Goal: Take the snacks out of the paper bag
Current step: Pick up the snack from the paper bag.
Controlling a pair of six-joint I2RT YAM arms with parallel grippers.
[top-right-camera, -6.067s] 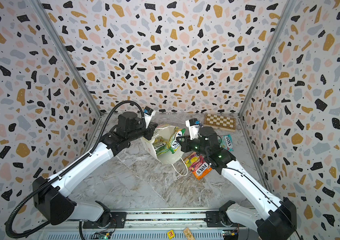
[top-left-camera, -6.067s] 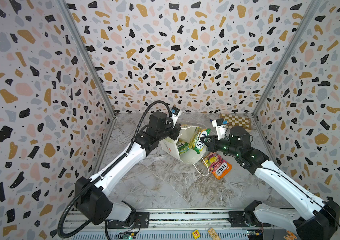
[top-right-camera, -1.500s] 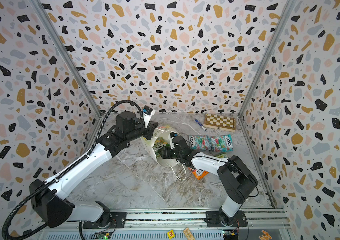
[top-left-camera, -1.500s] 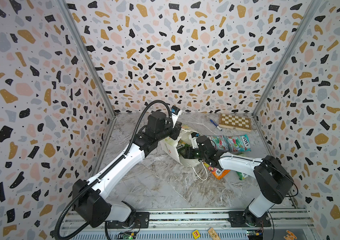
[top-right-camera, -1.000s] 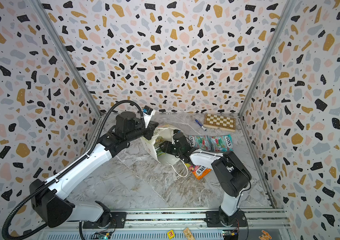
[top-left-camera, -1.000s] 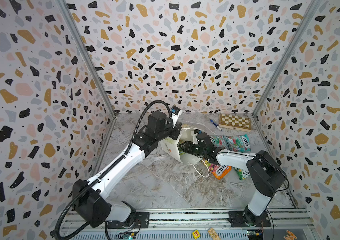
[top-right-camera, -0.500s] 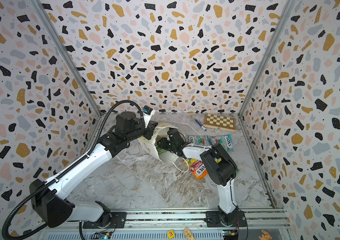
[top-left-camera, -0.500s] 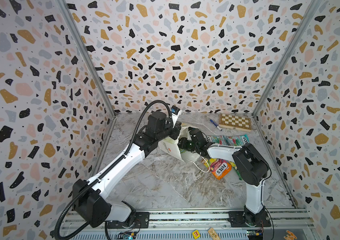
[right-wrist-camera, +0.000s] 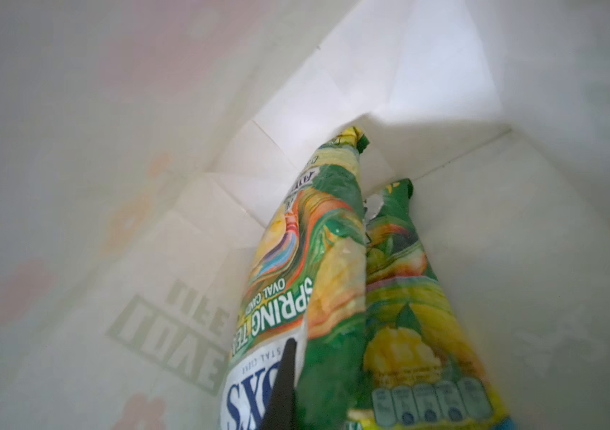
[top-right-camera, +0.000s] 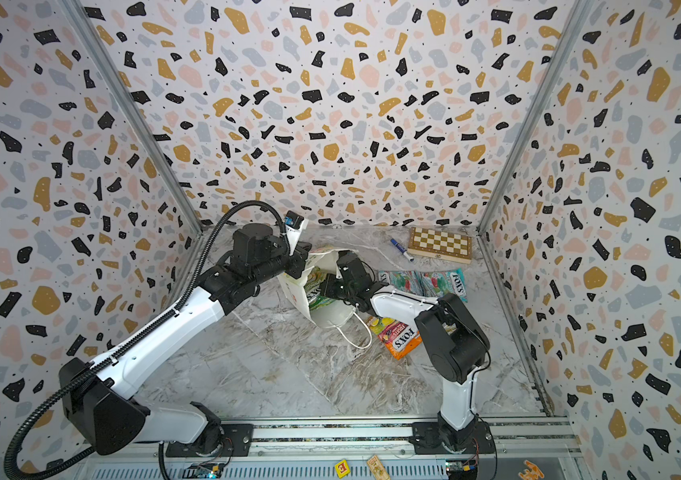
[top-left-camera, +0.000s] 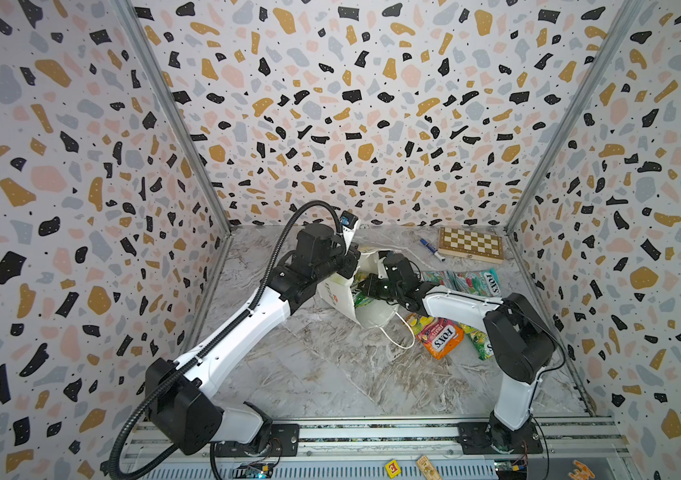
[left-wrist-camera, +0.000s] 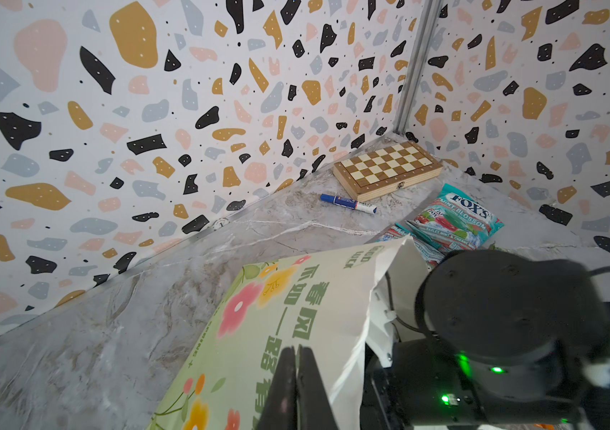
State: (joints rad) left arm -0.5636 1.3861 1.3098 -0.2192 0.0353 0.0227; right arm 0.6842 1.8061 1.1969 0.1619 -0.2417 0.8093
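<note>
— Where is the surface (top-left-camera: pixel 313 374) open?
— The near half, in front of the paper bag (top-left-camera: pixel 336 297), is bare in both top views; a pincer passes freely there.
— Toward the right wall?
— Crowded: teal pouches (top-left-camera: pixel 471 282), an orange pouch (top-left-camera: pixel 440 338), the cord handle (top-left-camera: pixel 397 338), and the right arm (top-left-camera: pixel 455 301) low across them. A chessboard (top-left-camera: pixel 470 249) and a marker (top-left-camera: pixel 432 249) take up the far corner.
— Inside the bag?
— Tight. The right pincer (top-left-camera: pixel 361 287) fills the mouth, clamped on the Spring Tea pouch (right-wrist-camera: pixel 296 283), with a second green pouch (right-wrist-camera: pixel 400 298) touching it. The left pincer (left-wrist-camera: pixel 296 387) pinches the bag's panel, and the left arm (top-left-camera: pixel 239 332) bars that side.
</note>
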